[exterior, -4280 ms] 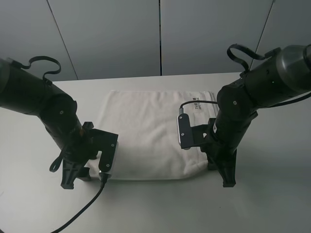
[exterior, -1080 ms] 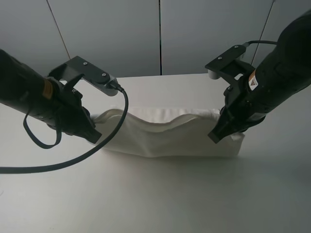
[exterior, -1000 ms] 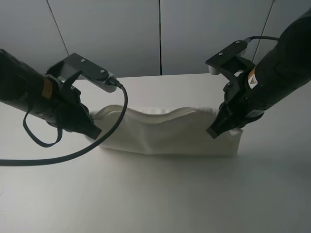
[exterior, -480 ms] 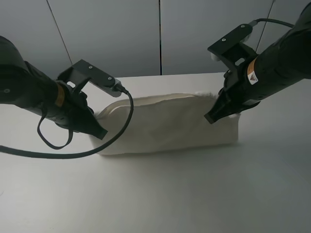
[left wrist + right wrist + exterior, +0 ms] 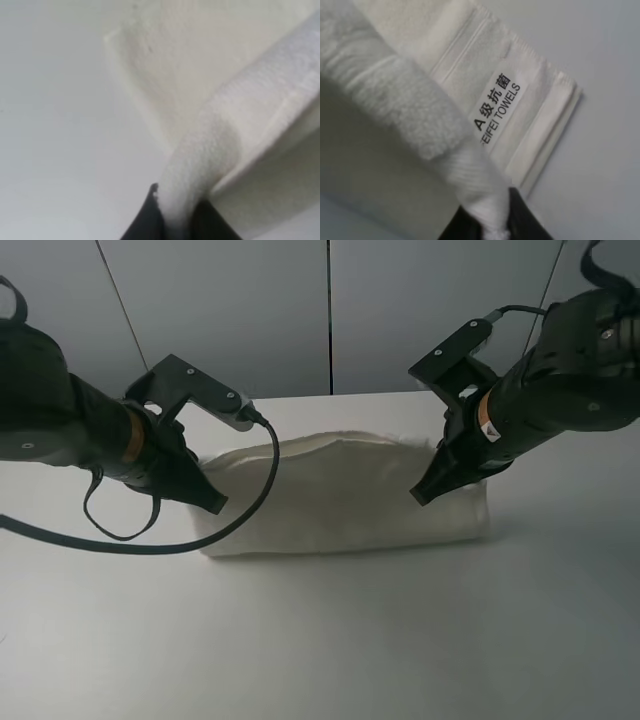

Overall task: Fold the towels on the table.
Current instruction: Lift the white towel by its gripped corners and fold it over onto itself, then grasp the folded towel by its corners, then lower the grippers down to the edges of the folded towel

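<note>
Left claw [image 5: 212, 502] is pressed together on the left edge of the towel [image 5: 340, 495]. The wrist view shows terry bunched between its black tips. A black cable [image 5: 255, 505] loops from that arm across the towel's left end.

The towel sits mid-surface [image 5: 320, 640], toward the far side, doubled over. Its near fold edge rests on the surface and the top layer is raised at both ends.

Right claw [image 5: 422, 495] is pinching the towel's right edge, with cloth wrapped over its tips. The label [image 5: 497, 107], printed "TOWELS" in dark letters, lies flat on the lower layer by the woven border band, near that claw.
</note>
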You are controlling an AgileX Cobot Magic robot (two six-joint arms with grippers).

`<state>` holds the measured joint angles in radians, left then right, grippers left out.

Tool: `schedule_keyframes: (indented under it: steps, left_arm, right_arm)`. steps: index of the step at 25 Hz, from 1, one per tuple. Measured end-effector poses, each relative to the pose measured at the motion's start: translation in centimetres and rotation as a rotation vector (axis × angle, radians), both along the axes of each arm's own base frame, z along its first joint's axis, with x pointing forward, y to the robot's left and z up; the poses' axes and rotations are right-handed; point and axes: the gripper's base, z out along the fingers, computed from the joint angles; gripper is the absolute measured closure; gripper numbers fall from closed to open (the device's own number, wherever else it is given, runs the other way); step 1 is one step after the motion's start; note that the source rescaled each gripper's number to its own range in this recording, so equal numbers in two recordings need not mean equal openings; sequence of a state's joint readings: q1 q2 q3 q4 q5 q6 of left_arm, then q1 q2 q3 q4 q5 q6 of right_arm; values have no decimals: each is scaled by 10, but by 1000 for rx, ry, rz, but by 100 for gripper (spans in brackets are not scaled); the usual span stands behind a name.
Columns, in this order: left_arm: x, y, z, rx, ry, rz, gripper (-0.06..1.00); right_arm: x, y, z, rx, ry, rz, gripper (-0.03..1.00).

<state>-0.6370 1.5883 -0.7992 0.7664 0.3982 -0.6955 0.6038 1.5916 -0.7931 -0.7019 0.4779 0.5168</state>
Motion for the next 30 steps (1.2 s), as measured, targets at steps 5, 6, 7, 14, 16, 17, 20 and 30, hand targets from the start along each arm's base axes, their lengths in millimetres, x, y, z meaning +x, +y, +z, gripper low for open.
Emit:
schedule_keyframes:
  steps: [5, 6, 7, 14, 16, 17, 20, 30]
  left_arm:
    - [5, 0, 3, 1, -68, 8, 94]
    - [6, 0, 2, 4, -71, 6, 94]
    - [7, 0, 0, 6, -71, 8, 94]
    - [20, 15, -15, 21, -43, 80, 13]
    - [24, 20, -15, 11, -50, 116, 0]
    - [25, 23, -15, 9, -52, 128, -1]
    - [28, 28, -15, 6, -54, 152, 11]
    - [32, 30, -15, -145, -28, 200, 2]
  right_arm:
    - [9, 0, -6, 2, -64, -50, 97]
    - [11, 1, -7, 6, -81, -52, 97]
    - [12, 1, -6, 6, -99, -44, 97]
    - [18, 5, -3, 79, -170, -70, 20]
    - [19, 3, -2, 87, -192, -127, 1]
    - [20, 1, -2, 86, -202, -160, -1]
    - [21, -2, -1, 85, -218, -208, -3]
    - [15, 2, -7, 128, -100, -234, -3]
